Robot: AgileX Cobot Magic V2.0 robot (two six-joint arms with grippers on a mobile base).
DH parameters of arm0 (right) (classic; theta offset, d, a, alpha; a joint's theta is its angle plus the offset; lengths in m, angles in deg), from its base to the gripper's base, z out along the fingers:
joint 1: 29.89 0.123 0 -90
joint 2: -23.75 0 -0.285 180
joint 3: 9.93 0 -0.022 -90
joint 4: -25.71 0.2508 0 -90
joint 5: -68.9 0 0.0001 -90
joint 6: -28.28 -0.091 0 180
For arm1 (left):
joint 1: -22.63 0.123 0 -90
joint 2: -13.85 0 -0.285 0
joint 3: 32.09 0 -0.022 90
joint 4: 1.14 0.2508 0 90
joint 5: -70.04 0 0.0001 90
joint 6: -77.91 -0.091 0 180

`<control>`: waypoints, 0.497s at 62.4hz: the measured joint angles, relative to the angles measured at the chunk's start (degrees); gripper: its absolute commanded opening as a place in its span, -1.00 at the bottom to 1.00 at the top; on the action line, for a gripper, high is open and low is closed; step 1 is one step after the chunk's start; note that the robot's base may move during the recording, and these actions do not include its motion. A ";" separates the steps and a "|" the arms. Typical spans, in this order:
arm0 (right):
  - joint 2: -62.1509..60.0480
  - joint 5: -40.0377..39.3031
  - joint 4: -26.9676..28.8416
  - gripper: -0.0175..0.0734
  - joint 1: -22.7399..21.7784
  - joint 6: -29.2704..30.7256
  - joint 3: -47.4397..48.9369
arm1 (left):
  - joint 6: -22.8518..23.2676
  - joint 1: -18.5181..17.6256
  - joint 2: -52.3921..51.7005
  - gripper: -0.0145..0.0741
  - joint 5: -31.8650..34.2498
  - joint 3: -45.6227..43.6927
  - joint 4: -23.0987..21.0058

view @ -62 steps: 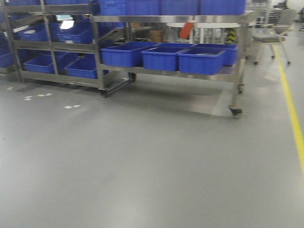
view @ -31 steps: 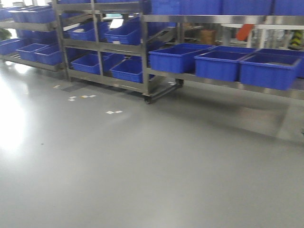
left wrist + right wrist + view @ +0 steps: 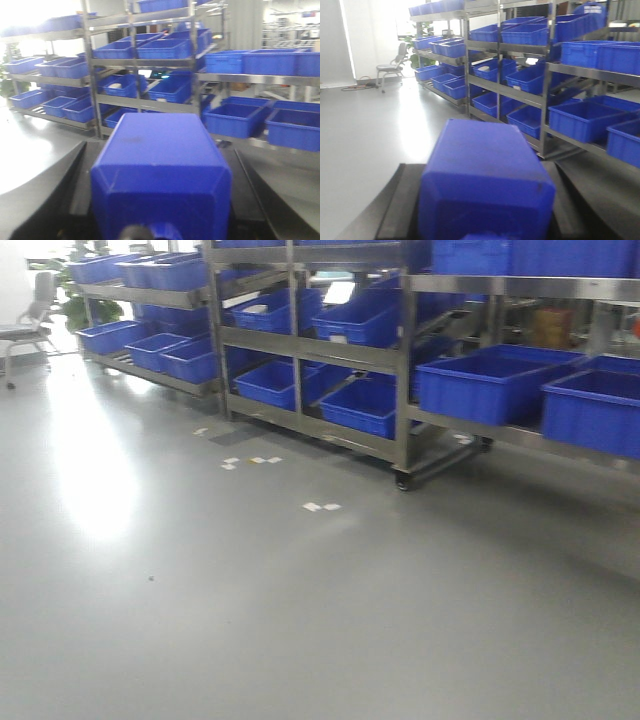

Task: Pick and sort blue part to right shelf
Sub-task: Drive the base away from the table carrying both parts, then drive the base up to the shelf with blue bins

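A blue part (image 3: 160, 180) fills the middle of the left wrist view, flanked on either side by the dark fingers (image 3: 57, 202) of the left gripper (image 3: 160, 147). A second blue part (image 3: 485, 190) is framed the same way in the right gripper (image 3: 477, 167). Contact at the fingers is hidden by each block. Since each block hangs before its camera with only the gripper around it, both pairs of fingers are judged to be clenched on their loads.

The parts are held forward and level, presumably so that they are kept steady and ready to be offered to a bin. The right shelf (image 3: 520, 286) is seen at the right edge of the front view. Its large blue bins (image 3: 490, 385) sit on the lower tier beyond open floor (image 3: 250, 620), well apart from the robot. Placement is not yet begun, and the gap to the shelf must be closed first. The sloped rack (image 3: 300, 345) to its left, loaded with smaller bins, is judged not to be the target.
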 measured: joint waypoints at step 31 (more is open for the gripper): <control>0.00 0.00 0.00 -0.18 0.00 0.00 0.00 | 0.00 0.00 0.00 -0.06 0.00 0.00 0.00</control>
